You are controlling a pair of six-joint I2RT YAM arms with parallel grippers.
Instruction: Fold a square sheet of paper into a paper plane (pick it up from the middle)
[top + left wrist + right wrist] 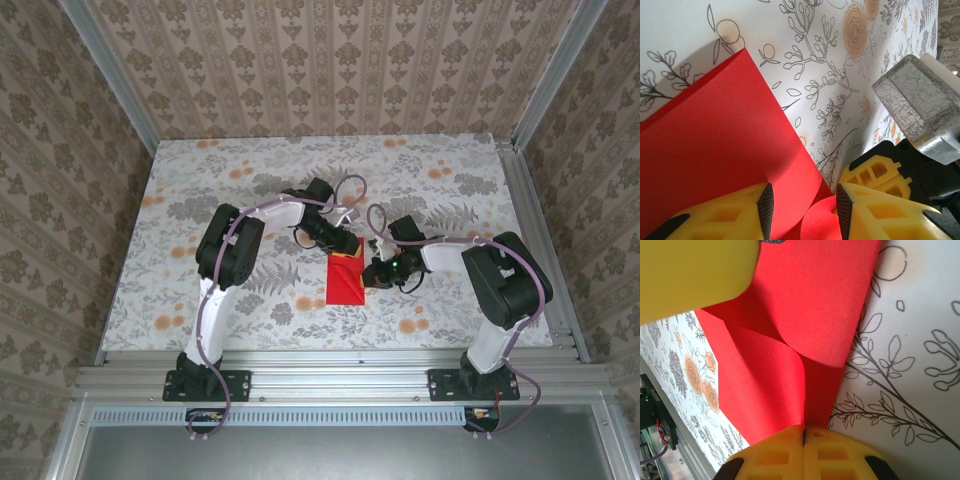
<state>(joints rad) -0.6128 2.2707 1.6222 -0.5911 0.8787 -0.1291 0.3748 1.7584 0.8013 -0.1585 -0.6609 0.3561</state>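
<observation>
The square sheet of paper [345, 280] lies on the table as a red folded rectangle; no paper plane is in view. My left gripper [343, 245] is at its far end. In the left wrist view the left gripper [805, 200] is open, its yellow fingers [740, 212] spread over the red paper [725, 140], and a curled flap rises between them. My right gripper [376, 272] is at the sheet's right edge. In the right wrist view the right gripper [804, 432] is shut on a raised fold of the paper [805, 300], and the left finger [695, 275] shows at the top left.
The floral table [200, 200] has patterned walls on three sides and a metal rail [330, 365] at the near edge. In the left wrist view a grey block [920, 107] and the other arm's yellow finger [875, 172] sit close on the right.
</observation>
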